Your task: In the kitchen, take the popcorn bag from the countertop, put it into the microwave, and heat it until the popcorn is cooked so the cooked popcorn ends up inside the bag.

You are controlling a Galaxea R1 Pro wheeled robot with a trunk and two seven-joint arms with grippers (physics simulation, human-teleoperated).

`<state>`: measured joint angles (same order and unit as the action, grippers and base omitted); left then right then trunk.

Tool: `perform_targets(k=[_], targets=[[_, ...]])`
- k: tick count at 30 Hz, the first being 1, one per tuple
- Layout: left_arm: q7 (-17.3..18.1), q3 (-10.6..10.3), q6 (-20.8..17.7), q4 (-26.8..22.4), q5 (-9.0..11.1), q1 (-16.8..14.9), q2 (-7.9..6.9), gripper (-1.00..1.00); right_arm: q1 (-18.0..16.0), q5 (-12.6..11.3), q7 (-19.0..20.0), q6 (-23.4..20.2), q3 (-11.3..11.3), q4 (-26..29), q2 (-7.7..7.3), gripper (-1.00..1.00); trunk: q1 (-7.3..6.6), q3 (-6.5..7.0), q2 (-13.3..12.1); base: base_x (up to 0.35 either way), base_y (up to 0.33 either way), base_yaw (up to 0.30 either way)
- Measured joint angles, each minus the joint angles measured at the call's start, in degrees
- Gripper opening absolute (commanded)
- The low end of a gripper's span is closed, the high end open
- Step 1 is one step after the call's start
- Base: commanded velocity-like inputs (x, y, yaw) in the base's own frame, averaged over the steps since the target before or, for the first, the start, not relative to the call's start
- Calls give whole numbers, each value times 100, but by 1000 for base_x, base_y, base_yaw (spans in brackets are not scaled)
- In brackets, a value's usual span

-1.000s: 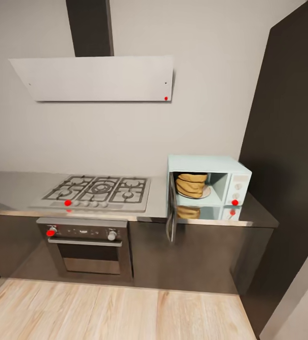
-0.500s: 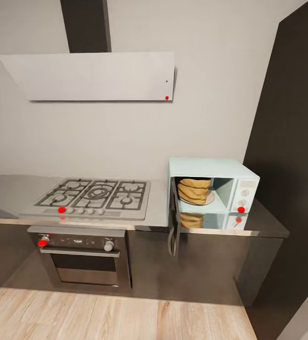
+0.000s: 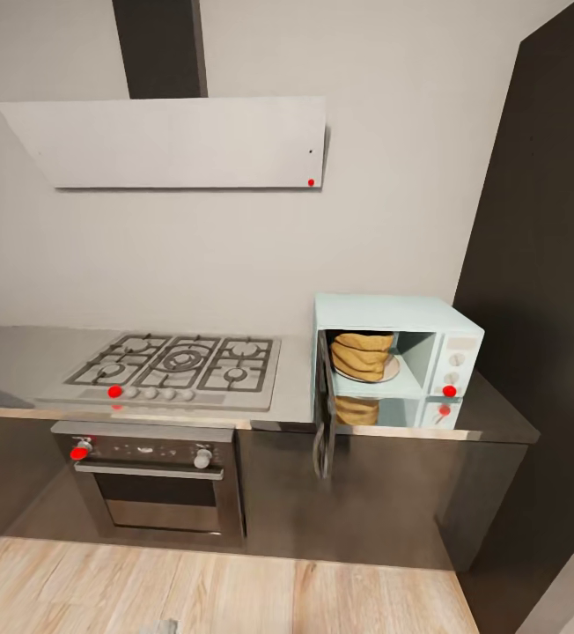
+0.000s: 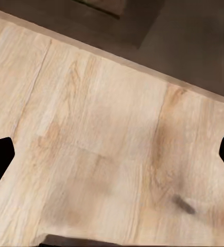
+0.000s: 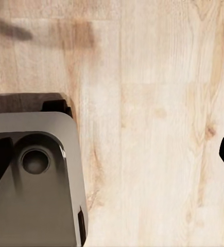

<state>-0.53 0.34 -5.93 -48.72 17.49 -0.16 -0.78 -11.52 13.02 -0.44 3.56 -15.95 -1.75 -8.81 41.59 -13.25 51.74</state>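
- Left claw (image 4: 112, 159): two dark fingertips cut by opposite edges of the left wrist view, spread wide, nothing between them; light plank floor (image 4: 106, 149) beneath, dark cabinet fronts (image 4: 194, 46) beyond.
- Right claw (image 5: 112, 154): fingertips likewise clipped at the frame edges, wide apart, empty; floor below, grey robot base (image 5: 32, 180) with a round recess under one fingertip.
- Popcorn bag (image 3: 362, 355): well away from both claws, up inside the microwave (image 3: 393, 361), on a pale plate; tan, wrinkled; rim partly hidden by the cavity's top edge.
- Popcorn: not made out.
- Microwave door (image 3: 323, 414): swung open, seen nearly edge-on, hanging past the worktop (image 3: 23, 348) edge.
- Tan shape under the cavity: reads as a reflection of the bag, hard to confirm.
- Elsewhere: gas hob (image 3: 174, 365), built-in oven (image 3: 150, 480) below, white slanted hood (image 3: 168, 141) above, tall dark cabinet (image 3: 542, 291) beside the microwave.
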Motion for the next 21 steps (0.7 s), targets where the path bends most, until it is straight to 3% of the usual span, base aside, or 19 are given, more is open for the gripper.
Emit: perform_targets(k=[3, 4, 5, 8, 9, 12, 15, 18, 21], targets=[[11, -5, -649, -555, -2, -261, 26, 100, 0, 1, 19, 4, 0, 0, 10, 100, 0, 0, 0, 0, 0, 0], [27, -8, -1163, -759, 5, -605, 49, 100, 0, 1, 30, 9, 0, 0, 12, 100, 0, 0, 0, 0, 0, 0], [31, -10, -1406, -874, 17, -973, 54, 100, 0, -2, 36, 9, 0, 0, 13, 100, 0, 1, 0, 0, 0, 0], [50, -13, -2347, -1558, 59, -1423, 100, 100, 0, -9, 48, 6, 0, 0, 14, 100, 0, 1, 0, 0, 0, 0], [80, -22, -2554, -1875, 78, -1678, 198, 100, 0, -9, 50, 5, 0, 0, 14, 100, 0, 1, 0, 0, 0, 0], [201, -53, -2578, -2228, 78, -1956, 460, 100, 0, -20, 40, -1, -7, 0, 9, 100, 0, 0, 0, 0, 0, 0], [377, -178, -2063, -2456, 56, -2048, 757, 100, 0, -26, 45, -3, -8, 0, 12, 100, 0, 0, 0, 0, 0, 0], [813, -715, -1704, -2720, 7, -2074, 877, 100, 0, -27, 51, 2, -8, 0, 26, 100, 0, 0, 0, 0, 0, 0], [1290, -885, -1650, -2870, -28, -2080, 880, 100, 0, -26, 59, 17, -9, 0, 23, 100, 0, -1, 0, 0, 0, 0]])
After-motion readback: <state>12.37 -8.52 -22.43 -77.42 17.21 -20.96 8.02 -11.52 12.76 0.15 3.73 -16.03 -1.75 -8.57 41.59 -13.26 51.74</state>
